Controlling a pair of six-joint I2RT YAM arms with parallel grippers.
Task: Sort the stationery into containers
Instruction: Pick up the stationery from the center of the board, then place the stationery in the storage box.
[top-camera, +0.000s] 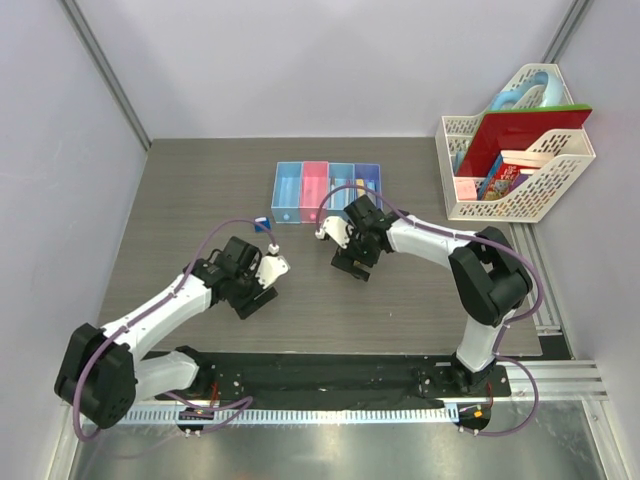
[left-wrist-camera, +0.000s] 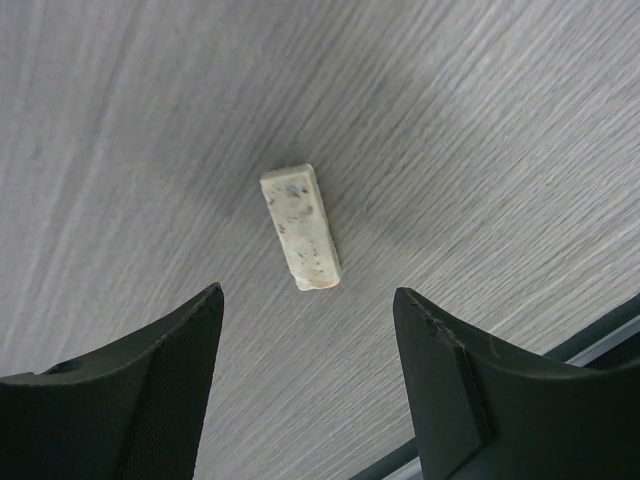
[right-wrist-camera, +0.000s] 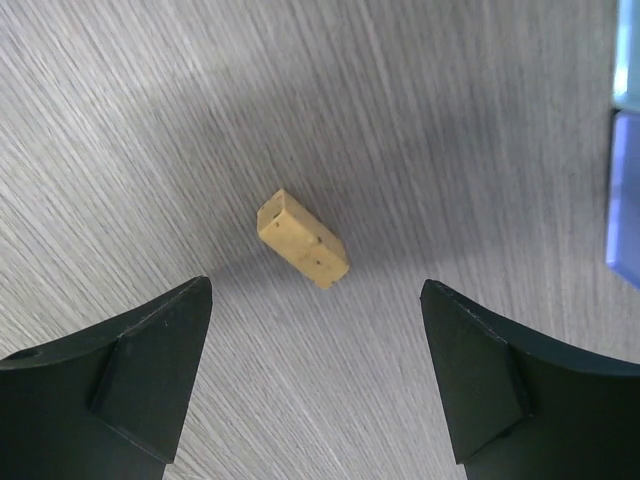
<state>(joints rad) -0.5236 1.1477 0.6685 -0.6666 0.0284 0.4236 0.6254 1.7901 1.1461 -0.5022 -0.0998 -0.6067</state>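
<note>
On the wood-grain table (left-wrist-camera: 500, 150), left gripper (left-wrist-camera: 308, 293) gapes over a speckled beige eraser (left-wrist-camera: 300, 227); right gripper (right-wrist-camera: 315, 287) gapes over a tan eraser (right-wrist-camera: 302, 239).

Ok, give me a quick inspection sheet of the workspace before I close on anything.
Surface: grey wood-grain table, no spills seen.
Job's things: speckled white eraser and tan eraser lie loose on the table; four joined bins at the back, contents unclear.
Clutter: white lattice basket holding red folder and books, back right.
Grippers: left gripper open over the white eraser; right gripper open over the tan eraser; neither touching.
Cables: purple cables along both arms.
Surroundings: white walls; metal rail at near edge.
</note>
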